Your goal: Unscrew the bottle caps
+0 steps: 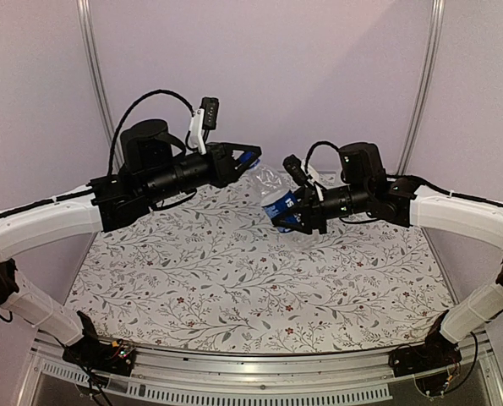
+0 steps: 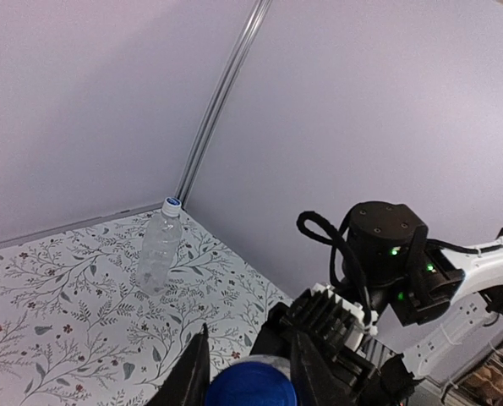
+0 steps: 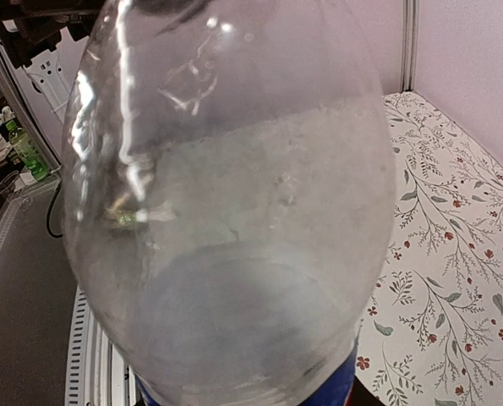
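Your left gripper (image 1: 245, 159) is clamped shut on the blue cap (image 2: 251, 387) between its fingers. Your right gripper (image 1: 291, 211) grips the labelled bottle (image 1: 270, 179) around its body. Neither cap appears removed: the plain bottle (image 2: 160, 249), well beyond the left fingers, stands capped.

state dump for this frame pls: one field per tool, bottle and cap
left tool: shut on blue cap
right tool: shut on labelled bottle, at its blue band
labelled bottle: held in the air between the arms, tilted, neck toward left tool
blue cap: at the labelled bottle's neck; how far it is unscrewed cannot be told
plain bottle: upright on the table, near a wall corner, no tool on it
whitish cap: on the plain bottle
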Robot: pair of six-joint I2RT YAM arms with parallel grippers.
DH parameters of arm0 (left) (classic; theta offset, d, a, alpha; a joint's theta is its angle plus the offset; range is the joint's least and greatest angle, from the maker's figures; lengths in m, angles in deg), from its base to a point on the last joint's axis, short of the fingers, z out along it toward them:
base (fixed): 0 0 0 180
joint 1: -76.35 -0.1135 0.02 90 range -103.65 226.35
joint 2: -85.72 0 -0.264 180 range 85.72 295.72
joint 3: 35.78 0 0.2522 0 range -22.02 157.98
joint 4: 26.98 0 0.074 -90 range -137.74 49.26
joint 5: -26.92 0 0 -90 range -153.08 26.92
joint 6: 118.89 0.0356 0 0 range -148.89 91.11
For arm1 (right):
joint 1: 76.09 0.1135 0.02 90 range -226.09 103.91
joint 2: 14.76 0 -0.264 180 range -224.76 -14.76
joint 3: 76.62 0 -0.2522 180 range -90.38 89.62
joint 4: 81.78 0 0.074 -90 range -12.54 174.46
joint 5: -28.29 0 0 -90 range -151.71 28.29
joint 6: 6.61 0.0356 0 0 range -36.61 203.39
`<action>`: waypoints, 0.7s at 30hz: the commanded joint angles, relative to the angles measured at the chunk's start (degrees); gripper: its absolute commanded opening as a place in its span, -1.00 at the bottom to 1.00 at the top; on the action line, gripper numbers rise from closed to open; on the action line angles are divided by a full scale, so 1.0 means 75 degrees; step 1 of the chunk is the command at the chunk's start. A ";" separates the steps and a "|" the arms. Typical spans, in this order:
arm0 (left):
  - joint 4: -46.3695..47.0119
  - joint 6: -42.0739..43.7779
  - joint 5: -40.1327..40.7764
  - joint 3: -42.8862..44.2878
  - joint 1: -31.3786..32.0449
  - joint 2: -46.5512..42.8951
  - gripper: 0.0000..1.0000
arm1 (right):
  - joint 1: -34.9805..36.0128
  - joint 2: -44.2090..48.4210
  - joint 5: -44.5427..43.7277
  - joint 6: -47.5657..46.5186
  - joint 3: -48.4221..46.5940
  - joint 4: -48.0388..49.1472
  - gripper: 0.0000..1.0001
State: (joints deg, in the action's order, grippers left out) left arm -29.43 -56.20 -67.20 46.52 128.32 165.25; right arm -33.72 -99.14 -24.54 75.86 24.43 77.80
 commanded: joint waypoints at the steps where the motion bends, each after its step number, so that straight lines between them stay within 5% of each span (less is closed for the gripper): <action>1: 0.0555 -0.0116 -0.0130 0.0167 -0.0089 -0.0100 -0.52 | -0.0077 -0.0031 -0.0101 0.0127 -0.0016 -0.0110 -0.20; 14: -0.0011 -0.1358 0.0792 0.0201 -0.0162 -0.0236 -0.51 | -0.0072 0.0012 -0.0338 0.0104 0.0050 -0.0086 -0.20; 21: 0.0350 -0.1354 0.0411 0.0062 -0.0162 -0.0236 -0.42 | -0.0071 -0.0012 0.0003 0.0078 0.0059 -0.0037 -0.20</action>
State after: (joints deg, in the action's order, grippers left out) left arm -30.92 -64.79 -63.75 46.52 127.97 165.23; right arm -33.74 -99.14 -24.98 76.10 24.43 77.85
